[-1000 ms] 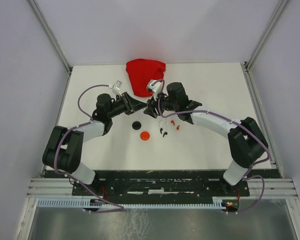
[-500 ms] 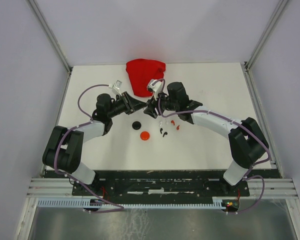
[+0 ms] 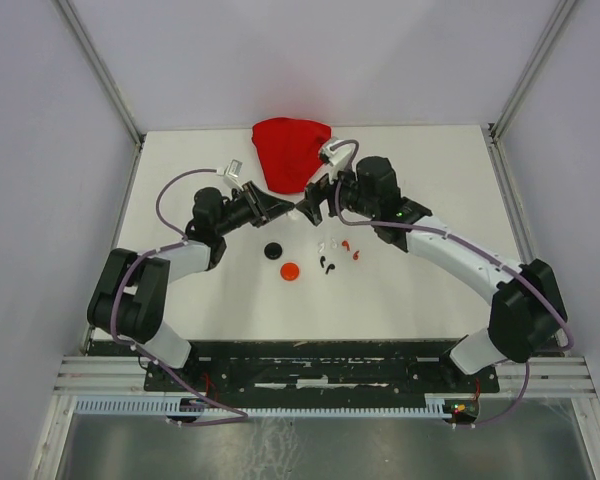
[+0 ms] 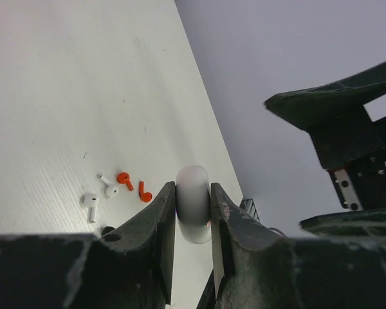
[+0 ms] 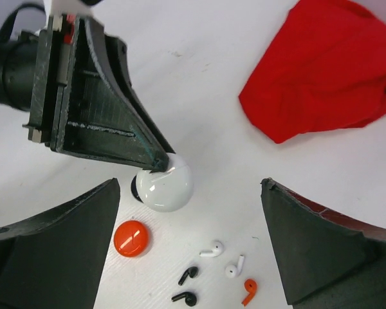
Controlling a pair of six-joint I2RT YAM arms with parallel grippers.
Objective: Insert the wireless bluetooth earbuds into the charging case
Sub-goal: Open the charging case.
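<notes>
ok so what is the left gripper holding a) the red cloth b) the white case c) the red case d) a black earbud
B: the left gripper pinches the round white case between its two fingers, while the red case lies free and untouched.

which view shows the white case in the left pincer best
Right wrist view: the white case shows its round glossy face, pinched by the left pincer. The left wrist view shows it only edge-on and blurred between the fingers. In the top external view it is too small to make out.
</notes>
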